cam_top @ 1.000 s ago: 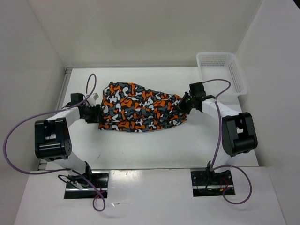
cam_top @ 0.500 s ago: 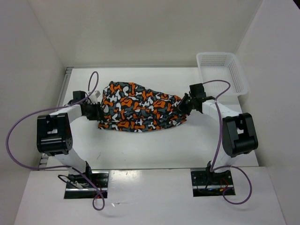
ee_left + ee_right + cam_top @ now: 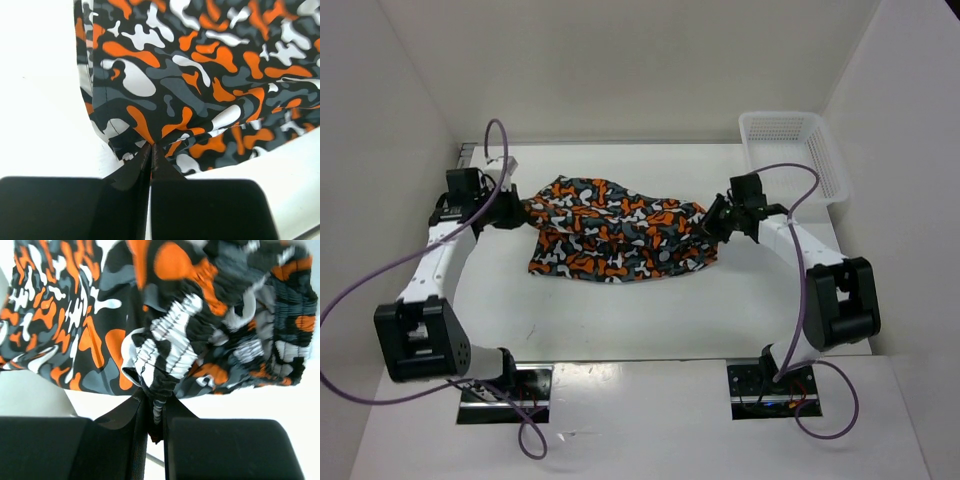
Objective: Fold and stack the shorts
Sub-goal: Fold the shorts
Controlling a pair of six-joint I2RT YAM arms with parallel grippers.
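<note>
The shorts (image 3: 615,235), in an orange, black, grey and white blotchy print, lie stretched across the middle of the white table. My left gripper (image 3: 520,212) is shut on their left hem corner, lifted a little; the pinched cloth shows in the left wrist view (image 3: 150,145). My right gripper (image 3: 713,224) is shut on the gathered elastic waistband at the right end, seen bunched between the jaws in the right wrist view (image 3: 156,390). The shorts (image 3: 165,320) hang slightly pulled between both grippers.
A white mesh basket (image 3: 790,150) stands at the far right corner of the table. Purple cables (image 3: 380,270) loop off both arms. White walls close in the table on the left, back and right.
My left gripper has moved away toward the far left, pulling the left corner of the shorts up and back. The right gripper has shifted only slightly.
</note>
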